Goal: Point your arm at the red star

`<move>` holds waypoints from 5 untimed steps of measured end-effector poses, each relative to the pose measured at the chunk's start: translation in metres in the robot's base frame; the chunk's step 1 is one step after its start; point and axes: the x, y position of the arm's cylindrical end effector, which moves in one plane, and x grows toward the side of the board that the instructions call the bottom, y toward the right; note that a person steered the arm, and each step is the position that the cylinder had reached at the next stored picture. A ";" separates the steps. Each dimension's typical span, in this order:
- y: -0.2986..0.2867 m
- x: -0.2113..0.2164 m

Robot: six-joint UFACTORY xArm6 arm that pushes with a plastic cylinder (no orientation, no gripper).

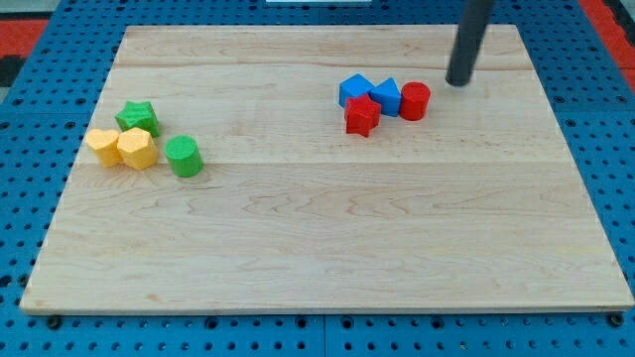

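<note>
Tabletop point(327, 248) lies bare nearest the view's bottom. Farther up, the red star point(362, 115) touches two blue blocks point(354, 90) point(386, 96), a red cylinder point(415, 101) just beside them. Beyond, my tip point(458, 83) stands near that cylinder, touching nothing; no claw exists to report. Risk, I judge: heading straight for the star would shove the cylinder into the cluster.
</note>
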 end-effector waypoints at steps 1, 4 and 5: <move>0.038 0.033; -0.095 0.097; -0.160 0.085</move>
